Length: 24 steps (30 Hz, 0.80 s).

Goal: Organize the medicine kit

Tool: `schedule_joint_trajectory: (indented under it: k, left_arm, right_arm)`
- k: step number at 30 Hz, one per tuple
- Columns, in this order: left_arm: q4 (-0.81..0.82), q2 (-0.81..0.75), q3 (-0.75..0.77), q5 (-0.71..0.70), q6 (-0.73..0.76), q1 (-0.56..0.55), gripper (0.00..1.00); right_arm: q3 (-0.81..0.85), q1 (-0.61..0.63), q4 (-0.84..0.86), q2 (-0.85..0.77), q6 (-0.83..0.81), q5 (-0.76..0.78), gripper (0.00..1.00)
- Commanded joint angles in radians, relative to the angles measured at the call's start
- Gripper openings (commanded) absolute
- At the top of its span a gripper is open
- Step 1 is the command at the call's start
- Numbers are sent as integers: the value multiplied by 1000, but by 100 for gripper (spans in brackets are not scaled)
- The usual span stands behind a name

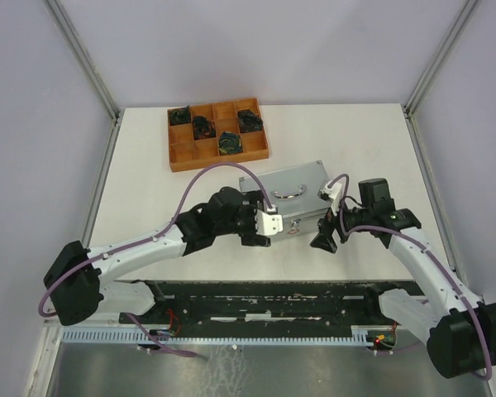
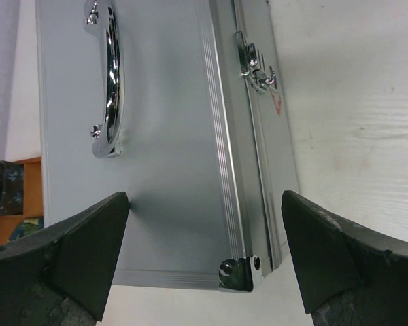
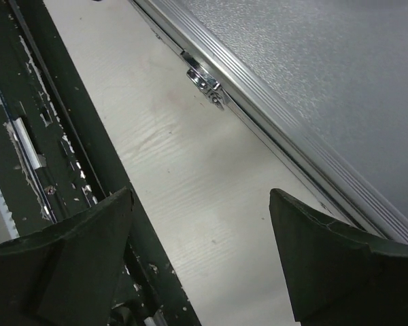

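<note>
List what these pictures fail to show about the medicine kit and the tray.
Contents of the medicine kit: it is shut in every view.
Red mark by the latch, left wrist view: edge-on, too small to read.
Kit's left end, top view: under the left gripper.
Dark bundles in the wooden tray, top view: too small to identify.
Most of the kit, right wrist view: cut off by the frame edges.

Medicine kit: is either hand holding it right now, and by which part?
Nothing is held. Left hand open, straddling one end of the medicine kit, not clamped; right hand open over the table beside its front.
</note>
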Motion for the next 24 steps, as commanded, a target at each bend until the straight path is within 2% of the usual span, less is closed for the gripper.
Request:
schedule_joint_trajectory:
  k: [1, 7, 14, 17, 24]
  left_arm:
    - [80, 38, -40, -120, 86, -31, 99]
    - [185, 77, -63, -232, 74, -30, 99]
    - [244, 140, -34, -336, 77, -27, 99]
    - [242, 150, -19, -330, 51, -10, 99]
    - [224, 117, -12, -212, 11, 39, 99]
  right_arm:
    - [-43, 30, 220, 46, 38, -139, 89]
    - [-108, 46, 404, 98, 123, -164, 90]
    - [-174, 50, 741, 171, 393, -61, 91]
    - [-201, 50, 899, 206, 534, -24, 91]
    - [-244, 56, 1140, 283, 729, 62, 91]
